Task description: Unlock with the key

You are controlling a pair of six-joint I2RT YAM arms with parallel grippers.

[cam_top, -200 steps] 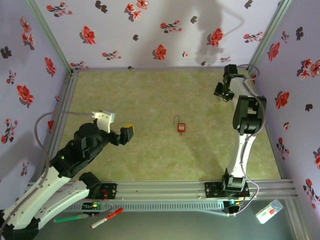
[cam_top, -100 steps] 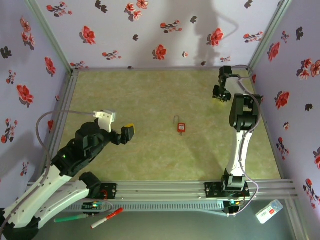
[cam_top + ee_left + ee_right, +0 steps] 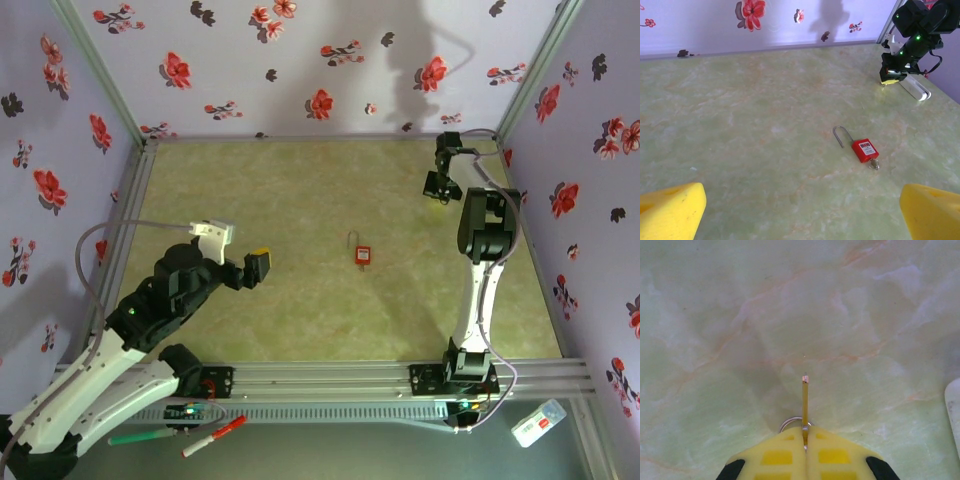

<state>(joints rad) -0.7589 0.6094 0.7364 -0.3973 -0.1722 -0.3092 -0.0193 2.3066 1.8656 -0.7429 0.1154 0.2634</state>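
Movement since the earlier frames is slight and belongs to the right arm: over the last second its elbow has swung a little to the left, and the right hand (image 3: 437,187) has come down a little, ending low over the far right corner of the desk (image 3: 300,190). In the right wrist view the right hand (image 3: 805,432) has its yellow fingers (image 3: 777,456) pressed together on a key (image 3: 804,397), whose thin blade sticks straight out past the fingertips above the marbled desk, with a small ring showing at its base. A white object (image 3: 954,410) lies just beside that hand, also seen in the left wrist view (image 3: 915,89). The padlock (image 3: 362,255) has not moved; it lies flat near the middle of the desk, well apart from both hands. From the left wrist camera the padlock (image 3: 865,150) shows a red body and a shackle hooked open at one end, with a small metallic piece (image 3: 873,164) touching its lower end, too small to identify. The left hand (image 3: 252,267) has stayed almost where it was, on the left side of the desk, and its jaws are spread wide, the yellow pads (image 3: 670,210) at the two lower corners of its own view and nothing between them.
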